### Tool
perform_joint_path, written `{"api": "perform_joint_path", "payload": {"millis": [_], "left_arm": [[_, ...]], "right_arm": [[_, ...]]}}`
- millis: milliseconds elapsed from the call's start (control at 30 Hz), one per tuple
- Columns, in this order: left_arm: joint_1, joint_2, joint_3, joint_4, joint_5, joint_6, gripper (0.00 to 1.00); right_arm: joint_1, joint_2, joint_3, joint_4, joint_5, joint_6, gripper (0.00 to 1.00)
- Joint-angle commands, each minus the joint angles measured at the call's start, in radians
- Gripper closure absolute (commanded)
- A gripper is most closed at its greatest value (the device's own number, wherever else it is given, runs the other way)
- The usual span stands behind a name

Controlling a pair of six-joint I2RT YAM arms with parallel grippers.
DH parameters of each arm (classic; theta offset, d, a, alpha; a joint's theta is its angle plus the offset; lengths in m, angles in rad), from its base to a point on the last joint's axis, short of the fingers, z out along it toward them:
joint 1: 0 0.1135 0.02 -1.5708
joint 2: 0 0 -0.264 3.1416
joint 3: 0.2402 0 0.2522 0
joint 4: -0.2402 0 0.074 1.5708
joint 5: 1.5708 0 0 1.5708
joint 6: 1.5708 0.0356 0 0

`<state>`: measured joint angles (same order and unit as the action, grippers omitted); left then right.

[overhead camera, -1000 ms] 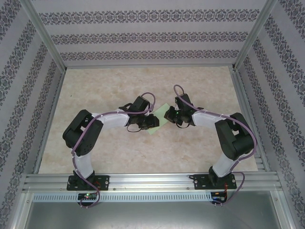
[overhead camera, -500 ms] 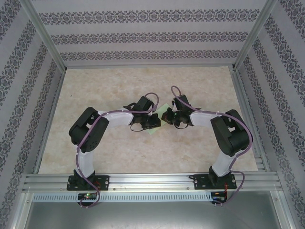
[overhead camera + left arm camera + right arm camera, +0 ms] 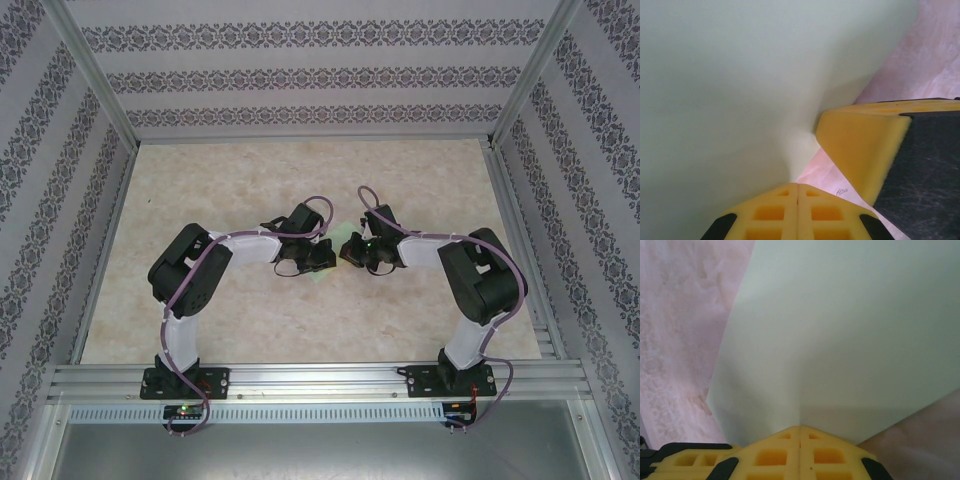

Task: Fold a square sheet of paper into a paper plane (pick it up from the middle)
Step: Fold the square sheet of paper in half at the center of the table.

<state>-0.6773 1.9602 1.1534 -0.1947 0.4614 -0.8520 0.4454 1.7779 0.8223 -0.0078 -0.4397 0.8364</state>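
Paper spans the gap between the two wrists: the square sheet of paper (image 3: 855,330), pale mint green and unmarked, is near the middle of the counter (image 3: 250,170), well away from all four edges. From above, the left arm (image 3: 190,280) and the right arm (image 3: 480,280) bend inward from the near edge and their wrists almost meet. Slivers of green show between and beneath them.

The left jaws are clenched on the sheet. In the left wrist view their yellow pads (image 3: 770,215) meet along a straight seam with no gap. The paper rises out of that seam as a broad, gently curved surface across the upper left. Marbled counter shows past the sheet's edge at the upper right.

The right jaws are clenched on it too. In the right wrist view their pads (image 3: 772,457) are pressed together and the sheet spreads away from the seam. A faint crease runs up from where the pads meet, and the sheet's left edge slants across the counter.

One yellow finger (image 3: 860,150) belonging to the right arm sits just beside the left pads in the left wrist view, at the sheet's lower edge. Whether the two touch I cannot tell.
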Motion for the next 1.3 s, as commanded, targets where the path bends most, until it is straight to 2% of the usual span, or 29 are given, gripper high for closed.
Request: {"api": "perform_joint_path", "payload": {"millis": [0,300,700,1267], "left_arm": [[-0.012,0.006,0.024,0.009,-0.008,-0.018,0.93],[-0.012,0.025,0.028,0.042,0.009,-0.018,0.94],[-0.012,0.042,0.029,-0.086,-0.044,0.000,0.95],[-0.013,0.030,-0.006,-0.165,-0.083,0.018,0.97]], "right_arm": [[0.016,0.025,-0.001,0.024,-0.009,-0.016,1.00],[0.018,0.035,0.005,0.029,-0.028,-0.022,1.00],[0.004,0.041,0.007,0.004,-0.015,-0.053,1.00],[-0.185,0.100,0.058,-0.047,0.022,-0.128,1.00]]}}
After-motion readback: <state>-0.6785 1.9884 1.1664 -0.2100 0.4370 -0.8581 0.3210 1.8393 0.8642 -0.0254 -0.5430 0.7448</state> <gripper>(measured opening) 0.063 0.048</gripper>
